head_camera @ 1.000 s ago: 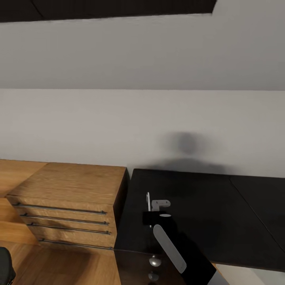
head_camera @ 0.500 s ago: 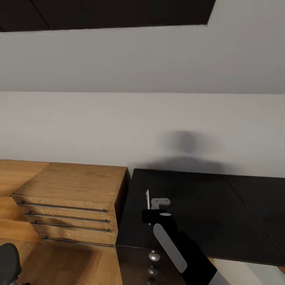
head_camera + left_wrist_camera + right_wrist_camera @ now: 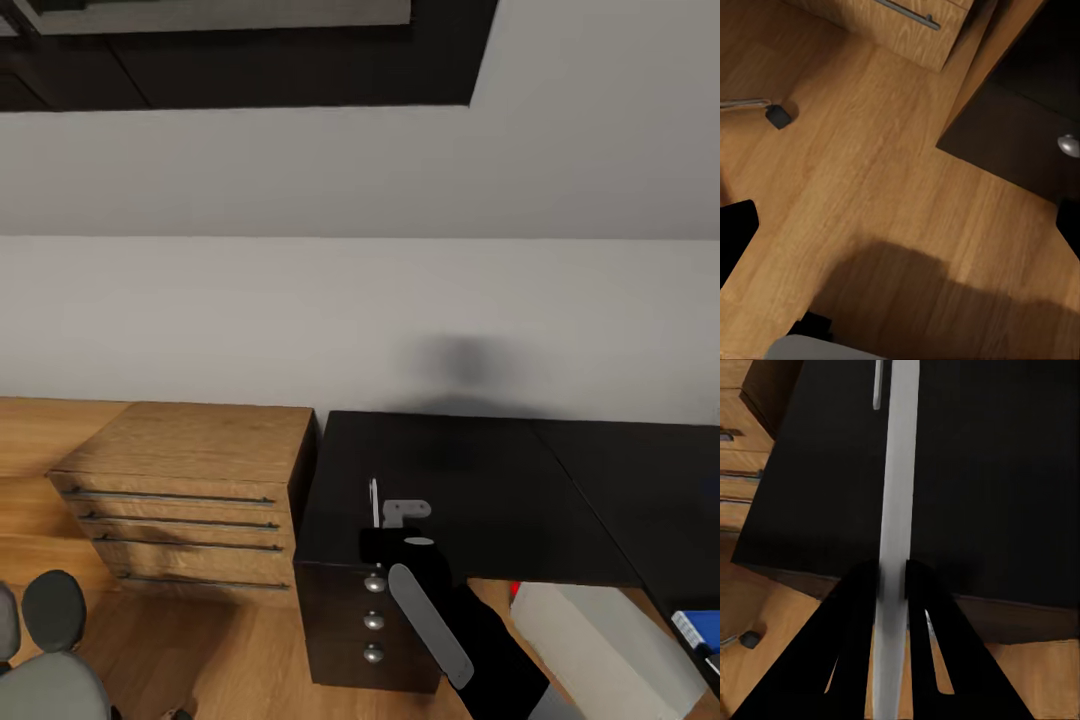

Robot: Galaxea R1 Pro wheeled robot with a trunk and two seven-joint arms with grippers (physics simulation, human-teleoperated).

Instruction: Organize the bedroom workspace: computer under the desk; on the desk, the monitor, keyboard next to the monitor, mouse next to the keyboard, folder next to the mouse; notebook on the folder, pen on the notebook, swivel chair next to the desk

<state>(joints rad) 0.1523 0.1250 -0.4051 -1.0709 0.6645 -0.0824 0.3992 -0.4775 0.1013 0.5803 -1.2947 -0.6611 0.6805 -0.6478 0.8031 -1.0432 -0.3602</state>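
Head view: desk (image 3: 480, 480), black and bare on top, stood against a white wall with a wooden chest of drawers (image 3: 185, 480) just beside it. Three round knobs ran down the desk's drawer front. A white box (image 3: 600, 640) sat on the floor beneath the desk, and something blue (image 3: 697, 630) showed at the frame edge; what it was I could not tell. The grey swivel chair (image 3: 45, 660) stood well apart from the desk. The right gripper (image 3: 385, 545) hung above the desk's near corner.

Left wrist view: the left gripper (image 3: 900, 232) had its fingers (image 3: 735, 240) spread wide, holding nothing, above the wooden floor (image 3: 870, 187). A chair caster (image 3: 778, 116) rested nearby.

Right wrist view: the right gripper (image 3: 892, 574) was pinched tight on a thin grey slab (image 3: 898, 472), seen edge-on over the desk; which item it was I could not tell.
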